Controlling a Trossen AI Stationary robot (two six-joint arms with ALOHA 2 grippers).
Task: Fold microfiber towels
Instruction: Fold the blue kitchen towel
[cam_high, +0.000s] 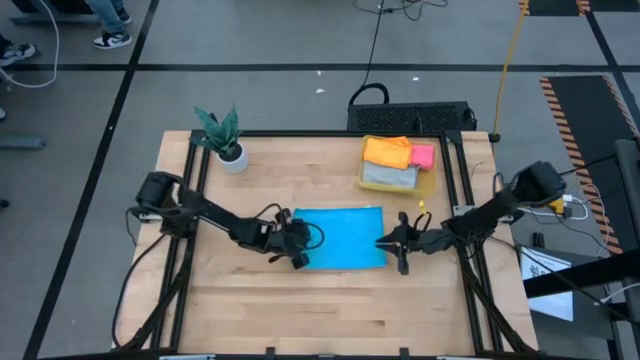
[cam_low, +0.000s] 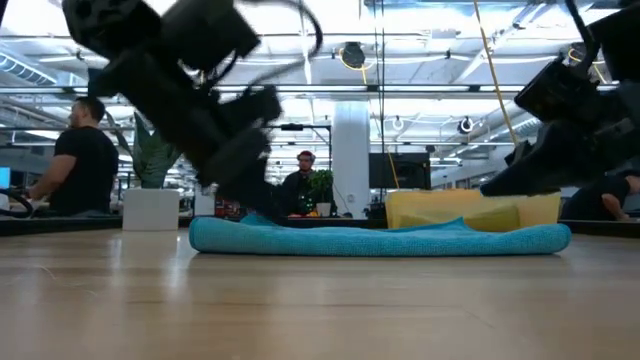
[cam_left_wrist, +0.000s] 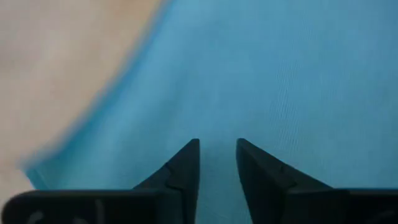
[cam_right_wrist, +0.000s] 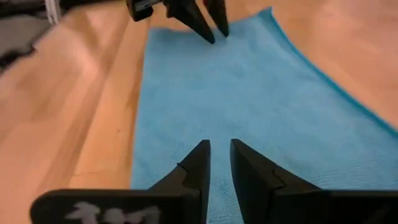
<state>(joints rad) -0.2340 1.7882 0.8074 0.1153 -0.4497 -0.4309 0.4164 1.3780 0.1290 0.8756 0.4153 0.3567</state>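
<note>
High view: blue towel (cam_high: 340, 238) flat on wooden table (cam_high: 300, 310); both arms' fingers slightly parted, gripping nothing.

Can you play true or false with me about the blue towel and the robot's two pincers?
1. The blue towel lies flat on the wooden table. True.
2. The left pincer is at one end of the blue towel and the right pincer is at the other end. True.
3. The left pincer is lifting the blue towel high in the air. False: the towel lies on the table, and the pincer's fingers show a gap with nothing between them.
4. The yellow bin is empty. False: an orange towel, a pink towel and a grey towel are in it.
5. A potted plant stands on the table. True.
</note>
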